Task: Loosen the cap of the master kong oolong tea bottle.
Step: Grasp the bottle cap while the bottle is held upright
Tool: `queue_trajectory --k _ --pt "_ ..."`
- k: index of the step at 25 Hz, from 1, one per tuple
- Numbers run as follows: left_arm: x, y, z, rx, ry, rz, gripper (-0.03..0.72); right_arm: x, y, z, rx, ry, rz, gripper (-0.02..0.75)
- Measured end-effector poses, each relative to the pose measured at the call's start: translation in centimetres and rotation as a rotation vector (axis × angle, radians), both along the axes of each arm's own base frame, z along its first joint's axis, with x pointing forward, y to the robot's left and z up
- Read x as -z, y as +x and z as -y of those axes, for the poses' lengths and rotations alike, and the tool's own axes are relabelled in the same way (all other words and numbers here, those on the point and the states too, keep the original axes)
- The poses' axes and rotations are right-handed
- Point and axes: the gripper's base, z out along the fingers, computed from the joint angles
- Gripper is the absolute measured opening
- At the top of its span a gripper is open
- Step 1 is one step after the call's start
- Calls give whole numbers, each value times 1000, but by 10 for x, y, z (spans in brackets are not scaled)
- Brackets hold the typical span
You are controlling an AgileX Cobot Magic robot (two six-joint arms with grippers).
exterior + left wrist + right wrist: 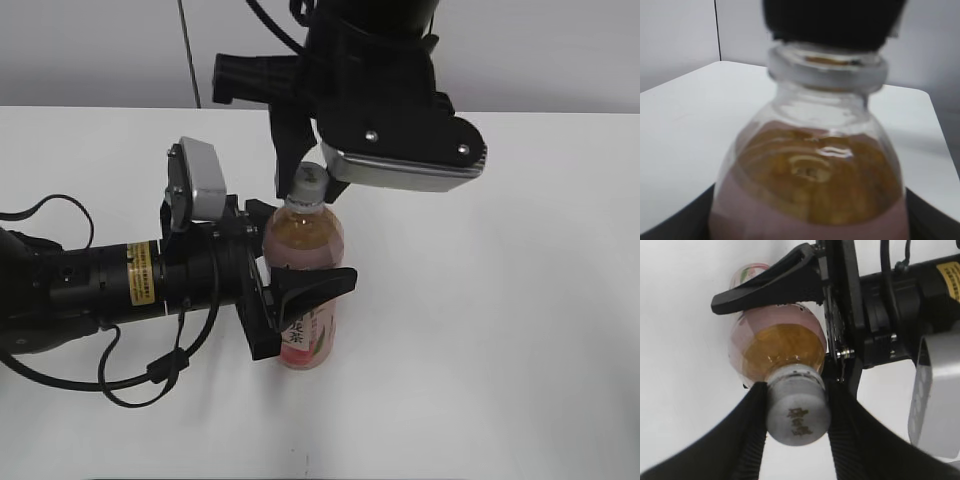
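The master kong oolong tea bottle stands upright on the white table, amber-pink tea inside and a pink label low down. My left gripper comes in from the left and is shut on the bottle's body, one black finger across its front. The white cap sits on the neck, with my right gripper reaching down from above and shut on it. In the right wrist view both ribbed fingers press the cap from either side. In the left wrist view the bottle fills the frame and the cap is hidden.
The white table spreads around the bottle, with a grey wall behind. The left arm's body and its cables lie along the table's left side. The right arm's housing hangs over the bottle.
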Motion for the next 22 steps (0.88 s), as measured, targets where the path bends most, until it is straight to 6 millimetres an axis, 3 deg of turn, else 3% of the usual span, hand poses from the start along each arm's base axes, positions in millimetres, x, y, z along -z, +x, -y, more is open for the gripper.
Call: queue_trajectory --k 13,18,22 --pt "0 0 0 -3 -2 -4 453 -9 2 -1 -102 4 67 278" --pt "0 0 0 -4 -2 -5 453 -14 2 0 -57 16 68 278" --pt "0 0 0 -4 -2 -5 453 -24 -1 5 82 32 53 277"
